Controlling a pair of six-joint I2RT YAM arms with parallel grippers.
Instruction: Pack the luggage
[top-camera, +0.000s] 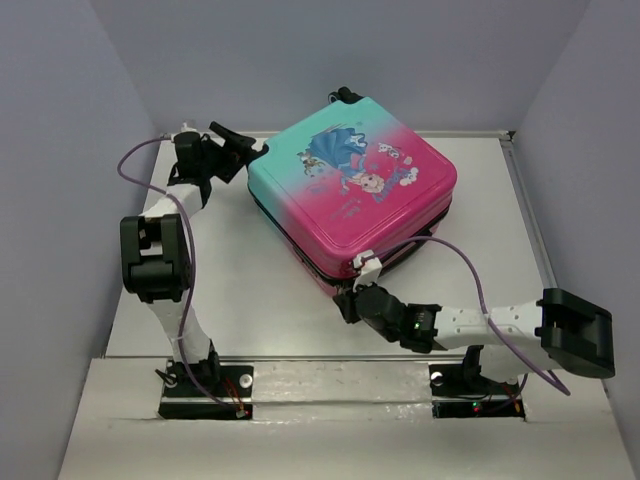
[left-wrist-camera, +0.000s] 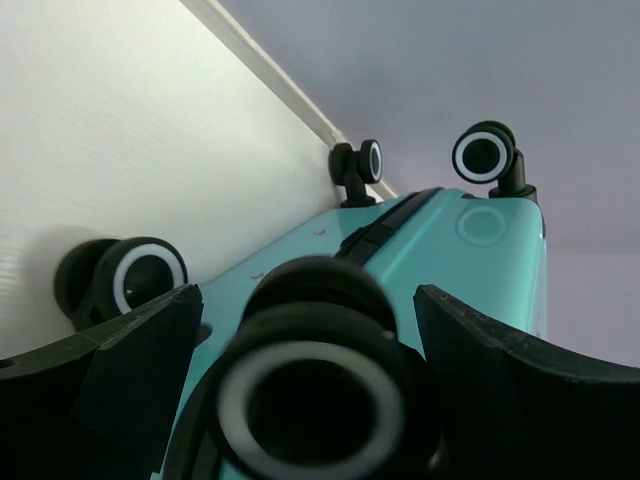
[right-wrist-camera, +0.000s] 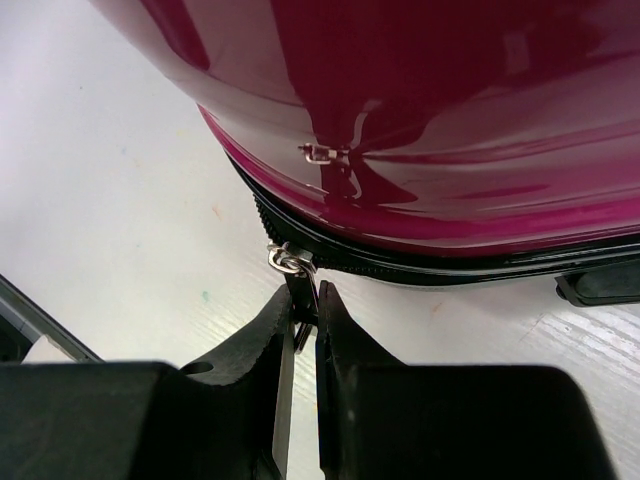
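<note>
luggage (top-camera: 352, 190): glossy hard shell | zipper pull (right-wrist-camera: 288, 260): shiny metal | table (top-camera: 262, 300): matt white

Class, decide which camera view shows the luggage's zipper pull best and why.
Right wrist: the zipper pull sits close-up, pinched by the right end effector. Top external leaves it too small to tell; left wrist misses it.

Luggage (top-camera: 352, 190) closed, lying flat on table; pink-teal shell up
</note>
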